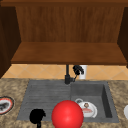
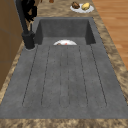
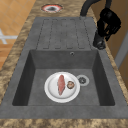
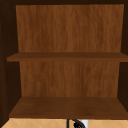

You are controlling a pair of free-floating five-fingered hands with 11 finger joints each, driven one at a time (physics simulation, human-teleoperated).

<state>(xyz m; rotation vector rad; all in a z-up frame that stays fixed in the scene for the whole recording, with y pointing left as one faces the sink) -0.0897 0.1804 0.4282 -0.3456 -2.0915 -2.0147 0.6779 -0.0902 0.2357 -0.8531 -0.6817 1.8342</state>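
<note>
Left robot hand (image 1: 37, 116) & right robot hand (image 1: 78, 70): plain matte black, human-like, no arms.

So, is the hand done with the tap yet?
Not that I can see. Done: the right hand is up at the tap, and a plate of food sits in the basin. In hand: I cannot tell if it grips the tap. Left: no water shows running, and the left hand hangs low by the red ball.

No readable text, label, brand, number or sign anywhere on the sink, plates or shelves.
</note>
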